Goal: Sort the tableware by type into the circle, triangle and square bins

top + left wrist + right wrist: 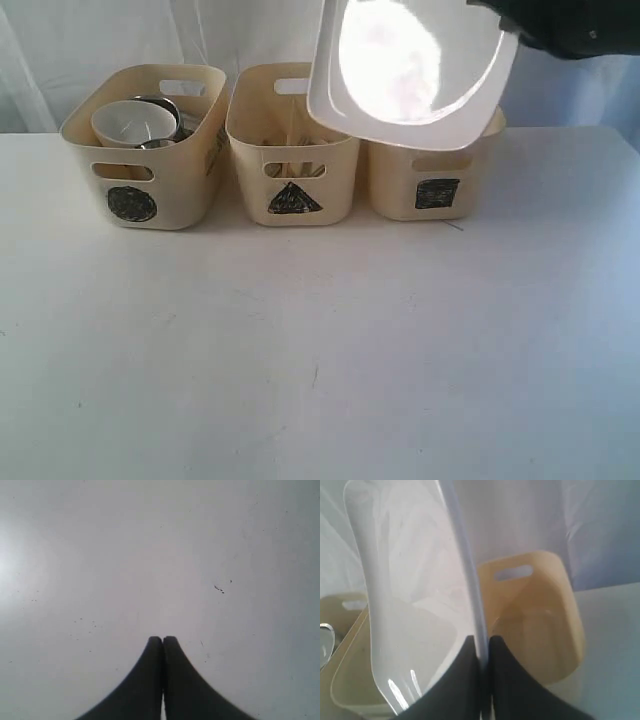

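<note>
White table point(320, 350), lightly scuffed, carried three cream bins close together in one row. Square-marked bin point(435, 175) stood just below the right gripper point(482, 642), triangle-marked bin point(292, 150) next along, circle-marked bin point(145, 150) farthest from it.

Three bins are standing side by side at the back of the table point(320, 350): the circle bin point(185, 190) on the left, the triangle bin point(250, 175) in the middle, the square bin point(395, 190) on the right. A bowl is sitting in the circle bin, a cup just behind it. In the triangle bin chopsticks point(283, 168) are lying. The plate point(410, 70) is hanging tilted above the triangle and square bins.
</note>
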